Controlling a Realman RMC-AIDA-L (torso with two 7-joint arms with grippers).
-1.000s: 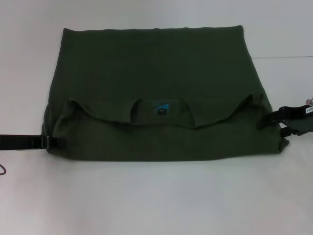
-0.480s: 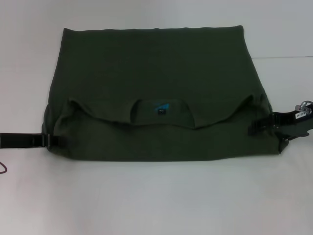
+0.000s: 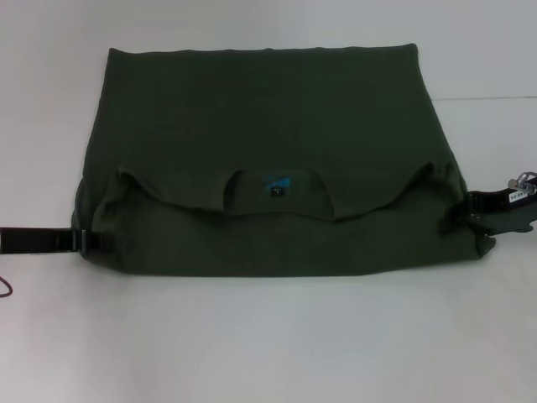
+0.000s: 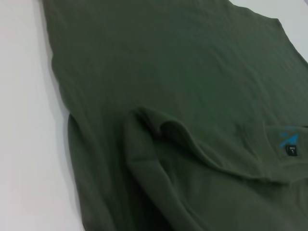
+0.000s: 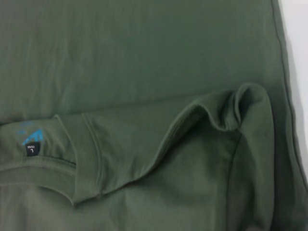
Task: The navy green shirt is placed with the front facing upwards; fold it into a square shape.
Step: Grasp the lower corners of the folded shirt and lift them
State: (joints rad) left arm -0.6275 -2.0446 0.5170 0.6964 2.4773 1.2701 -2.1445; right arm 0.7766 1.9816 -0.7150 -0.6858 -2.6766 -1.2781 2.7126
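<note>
The shirt (image 3: 268, 159) lies flat on the white table (image 3: 268, 336), its plain back up, and its collar end is folded over toward me so that the collar (image 3: 277, 191) and blue label (image 3: 277, 186) sit on top. I take this as the lengthwise fold done, with the side folds to come. My left pincer (image 3: 84, 242) rests at the shirt's near-left corner, its tips at the cloth edge. My right pincer (image 3: 470, 211) is at the near-right corner. I cannot tell whether either is apart or clamped on cloth; the fabric seems to hide the tips. Next I would need a firm pinch on both layers at each corner before carrying a side inward.
</note>
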